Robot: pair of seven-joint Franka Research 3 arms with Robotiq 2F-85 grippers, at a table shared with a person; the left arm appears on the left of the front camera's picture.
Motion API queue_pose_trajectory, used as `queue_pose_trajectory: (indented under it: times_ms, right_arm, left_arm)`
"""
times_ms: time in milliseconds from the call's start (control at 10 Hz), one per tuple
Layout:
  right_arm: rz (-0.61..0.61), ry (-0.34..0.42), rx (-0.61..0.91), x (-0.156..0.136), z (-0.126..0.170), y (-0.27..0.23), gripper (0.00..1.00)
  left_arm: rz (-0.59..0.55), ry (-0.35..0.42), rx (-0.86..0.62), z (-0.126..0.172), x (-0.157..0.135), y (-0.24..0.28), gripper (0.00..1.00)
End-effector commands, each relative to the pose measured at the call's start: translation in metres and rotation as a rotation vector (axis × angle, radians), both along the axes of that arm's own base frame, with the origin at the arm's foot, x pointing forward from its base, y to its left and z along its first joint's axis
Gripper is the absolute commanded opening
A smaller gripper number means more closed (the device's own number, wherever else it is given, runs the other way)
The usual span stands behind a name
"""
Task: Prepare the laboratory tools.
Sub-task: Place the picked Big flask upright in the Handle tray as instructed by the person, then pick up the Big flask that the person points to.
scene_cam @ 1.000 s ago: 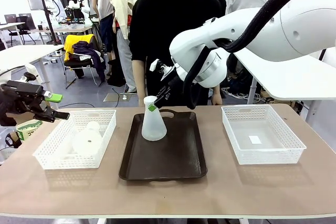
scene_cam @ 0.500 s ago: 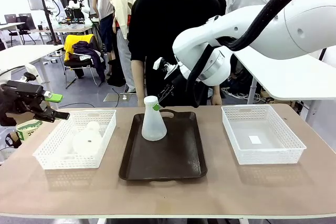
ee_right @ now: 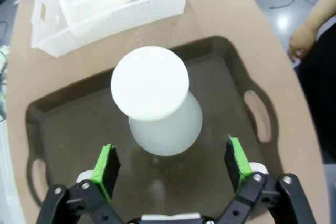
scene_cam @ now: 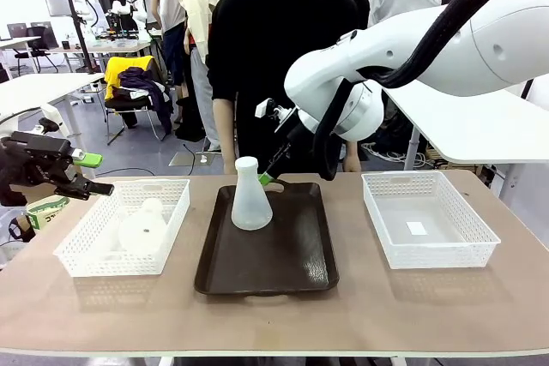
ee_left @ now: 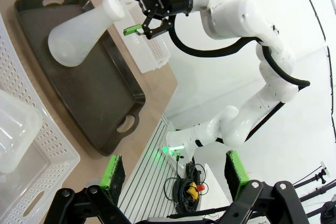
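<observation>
Right wrist view shows right gripper [ee_right: 170, 156] spread wide, empty, near the upright flask [ee_right: 150, 81]; left gripper [ee_left: 174, 169] gapes empty.

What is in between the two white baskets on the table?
In the front view, the dark brown tray lies between the left basket and the right basket, with one flask standing upright on it.
</observation>
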State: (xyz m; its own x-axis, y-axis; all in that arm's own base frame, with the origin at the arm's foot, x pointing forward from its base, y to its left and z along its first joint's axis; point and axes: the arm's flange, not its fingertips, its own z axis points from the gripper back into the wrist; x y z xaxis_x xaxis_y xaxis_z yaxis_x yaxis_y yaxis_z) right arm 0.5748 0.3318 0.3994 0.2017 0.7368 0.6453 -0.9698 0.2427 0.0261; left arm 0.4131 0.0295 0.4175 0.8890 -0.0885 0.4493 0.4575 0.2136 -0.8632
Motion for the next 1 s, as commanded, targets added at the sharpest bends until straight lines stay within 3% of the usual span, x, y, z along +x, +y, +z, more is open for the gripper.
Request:
queue_pose_trajectory:
  times_ms: [0,900]
  right_arm:
    - [0.046,-0.036,0.069,0.0012,0.0025,0.0009,1.00]
    - [0.046,-0.036,0.069,0.0012,0.0025,0.0009,1.00]
  left_arm:
    - [-0.004,-0.016,-0.015,0.0016,-0.0003,0.0008,1.00]
    - [-0.004,-0.016,-0.015,0.0016,-0.0003,0.0008,1.00]
